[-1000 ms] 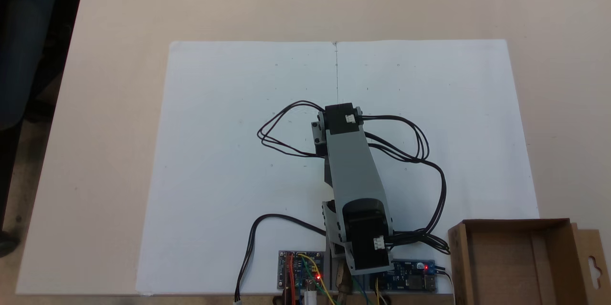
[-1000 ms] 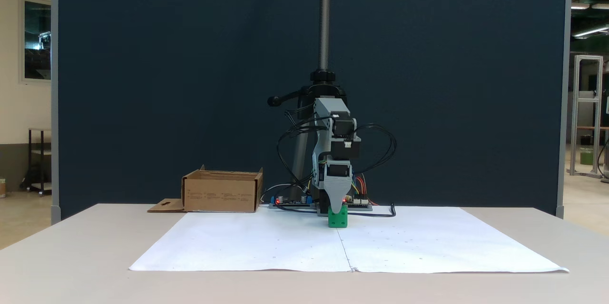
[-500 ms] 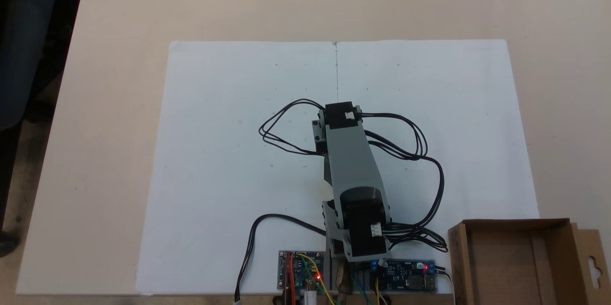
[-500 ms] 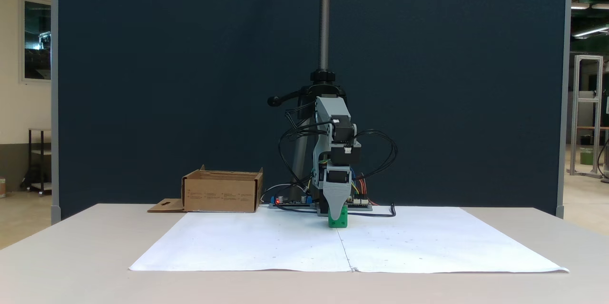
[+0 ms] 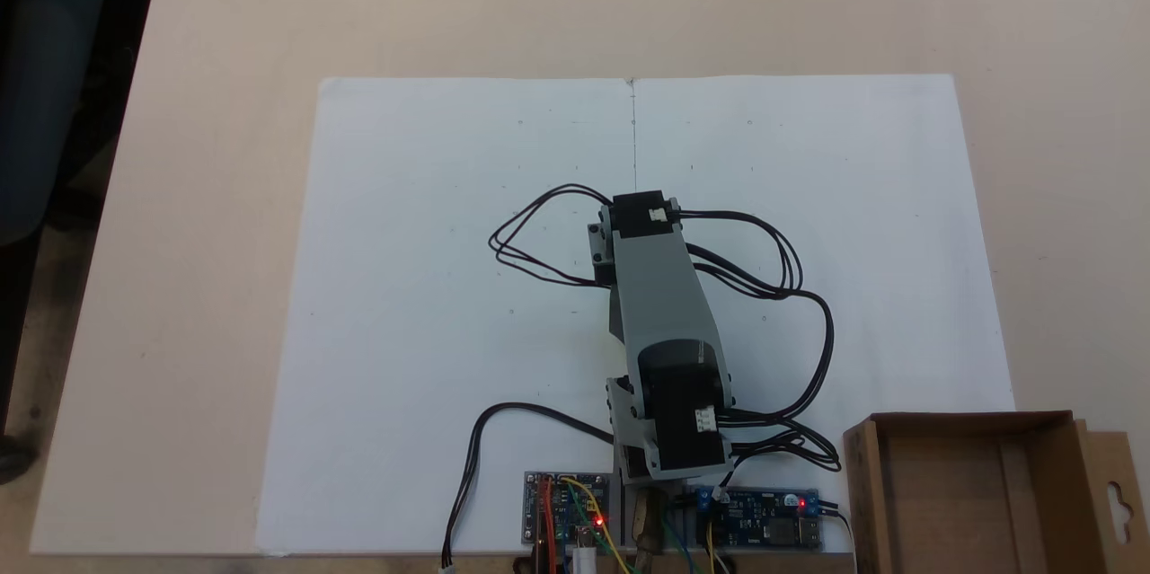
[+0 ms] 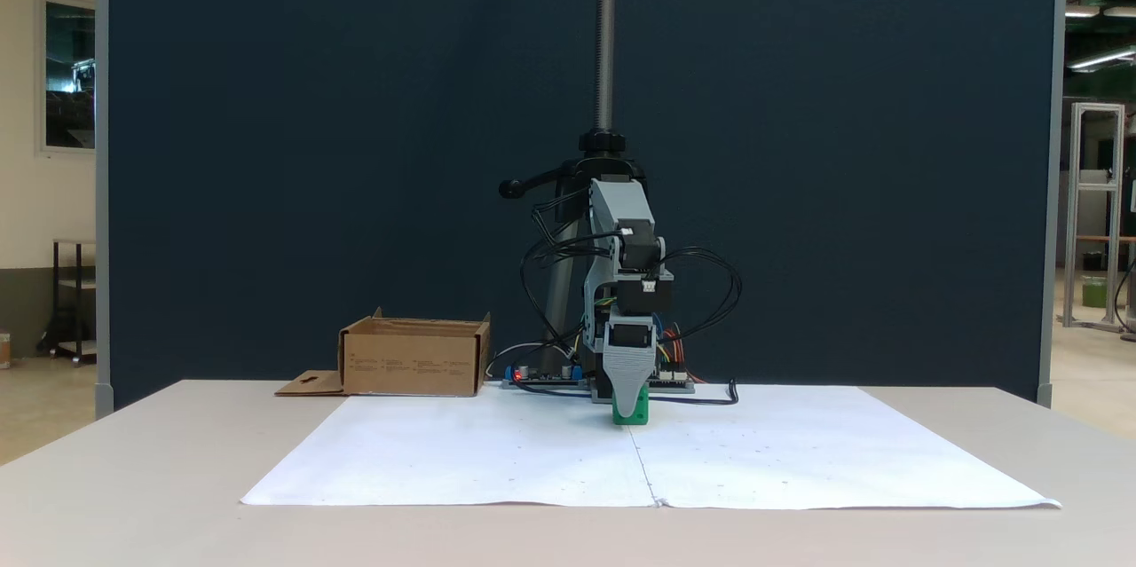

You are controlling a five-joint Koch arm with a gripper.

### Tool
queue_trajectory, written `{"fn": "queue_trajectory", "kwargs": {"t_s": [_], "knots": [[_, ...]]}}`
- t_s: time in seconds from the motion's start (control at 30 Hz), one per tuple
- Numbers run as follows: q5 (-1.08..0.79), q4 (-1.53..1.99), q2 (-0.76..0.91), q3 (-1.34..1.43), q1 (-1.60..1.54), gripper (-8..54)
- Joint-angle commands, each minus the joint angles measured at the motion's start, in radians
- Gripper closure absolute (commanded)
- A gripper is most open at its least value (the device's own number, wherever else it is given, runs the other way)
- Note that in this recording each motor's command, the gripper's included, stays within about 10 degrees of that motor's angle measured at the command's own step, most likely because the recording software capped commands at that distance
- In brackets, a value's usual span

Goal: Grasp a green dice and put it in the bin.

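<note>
My base stood on a pale beige table (image 5: pixel 225 17). A white paper sheet (image 5: pixel 413 197) covered its middle. The green dice (image 6: pixel 631 410) sat on that sheet, the bin (image 5: pixel 961 484) rested at the table's edge, and circuit boards (image 5: pixel 566 511) lay beside my base.

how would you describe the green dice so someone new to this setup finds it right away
Start at the big white paper sheet on the table and follow its centre seam back to the arm. The green dice sits on the paper there, directly under the grey gripper, which partly covers it. It is the one bright green thing here, far smaller than the cardboard bin.
</note>
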Motion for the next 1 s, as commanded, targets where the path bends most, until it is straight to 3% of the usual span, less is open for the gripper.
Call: {"fn": "queue_trajectory", "kwargs": {"t_s": [0.0,0.97], "knots": [[0.055,-0.066,0.011,0.005,0.005,1.2],[0.054,-0.179,0.172,0.164,0.008,3.9]]}}
